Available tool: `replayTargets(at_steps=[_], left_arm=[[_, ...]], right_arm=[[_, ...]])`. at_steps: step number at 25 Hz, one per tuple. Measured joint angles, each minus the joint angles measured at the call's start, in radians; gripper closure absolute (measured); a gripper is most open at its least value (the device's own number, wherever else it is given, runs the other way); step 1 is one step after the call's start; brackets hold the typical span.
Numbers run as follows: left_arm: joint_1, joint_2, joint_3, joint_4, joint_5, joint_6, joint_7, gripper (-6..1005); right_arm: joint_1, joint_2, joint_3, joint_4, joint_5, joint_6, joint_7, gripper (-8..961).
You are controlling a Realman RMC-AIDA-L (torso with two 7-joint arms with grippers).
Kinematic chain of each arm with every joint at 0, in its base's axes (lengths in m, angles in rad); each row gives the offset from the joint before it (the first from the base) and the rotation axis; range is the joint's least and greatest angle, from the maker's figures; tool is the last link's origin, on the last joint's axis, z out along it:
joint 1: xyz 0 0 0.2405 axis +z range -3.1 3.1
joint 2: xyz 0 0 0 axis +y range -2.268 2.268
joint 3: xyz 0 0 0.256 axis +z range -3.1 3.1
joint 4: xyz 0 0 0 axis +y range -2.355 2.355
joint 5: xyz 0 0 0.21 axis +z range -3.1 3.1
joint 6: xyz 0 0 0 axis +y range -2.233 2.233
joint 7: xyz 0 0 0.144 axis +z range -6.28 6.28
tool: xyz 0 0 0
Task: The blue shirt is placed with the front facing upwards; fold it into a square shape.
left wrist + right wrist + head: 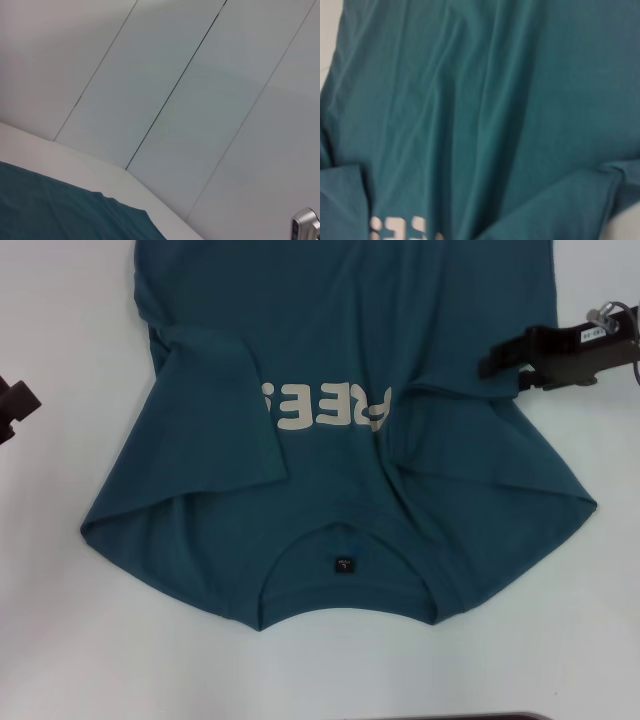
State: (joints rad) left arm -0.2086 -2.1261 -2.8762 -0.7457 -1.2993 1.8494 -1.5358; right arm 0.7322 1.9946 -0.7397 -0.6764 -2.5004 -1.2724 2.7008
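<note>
Sleeves folded in, shirt not yet square

The shirt [350,410] lay face-up on the table [60,640], collar nearest. The right gripper [500,362] hovered at its edge, the left gripper [15,405] well aside; finger states unreadable. Good folding likely needs both edges lifted evenly.

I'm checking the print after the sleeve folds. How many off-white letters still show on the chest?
4 on the blue shirt: off-white letters in one row mid-chest. A dot-like bit sits at the left sleeve fold, and the right fold overlaps the row, so more may be hidden.

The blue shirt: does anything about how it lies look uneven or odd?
Yes. The blue shirt has both sleeves folded inward over the chest, but unevenly: the flaps cover the ends of the off-white letters, and creases run below the right one. Nothing is torn.
</note>
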Motion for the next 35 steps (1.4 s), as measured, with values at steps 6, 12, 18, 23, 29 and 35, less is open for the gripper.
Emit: replayTargets(at_steps=[6, 12, 18, 23, 29, 35], left_arm=[[0.000, 0.000, 0.000, 0.000, 0.000, -0.006, 0.001, 141], [0.006, 0.000, 0.000, 0.000, -0.001, -0.011, 0.000, 140], [0.002, 0.000, 0.000, 0.001, -0.002, -0.011, -0.002, 141], [0.005, 0.014, 0.034, -0.002, 0.011, 0.005, 0.015, 142], [0.010, 0.069, 0.132, 0.002, 0.033, 0.118, 0.065, 143], [0.038, 0.026, 0.162, 0.013, 0.034, 0.143, 0.185, 144]], right_arm=[[-0.030, 0.009, 0.021, -0.024, 0.239, 0.025, -0.121, 357], [-0.071, 0.022, 0.050, -0.003, 0.481, 0.065, -0.368, 358], [-0.097, 0.002, 0.053, -0.027, 0.535, -0.049, -0.487, 323], [-0.165, 0.024, 0.058, -0.064, 0.611, -0.195, -0.951, 289], [-0.280, 0.055, 0.065, -0.128, 0.629, -0.299, -1.315, 247], [-0.399, 0.080, 0.072, -0.156, 0.597, -0.468, -1.538, 124]])
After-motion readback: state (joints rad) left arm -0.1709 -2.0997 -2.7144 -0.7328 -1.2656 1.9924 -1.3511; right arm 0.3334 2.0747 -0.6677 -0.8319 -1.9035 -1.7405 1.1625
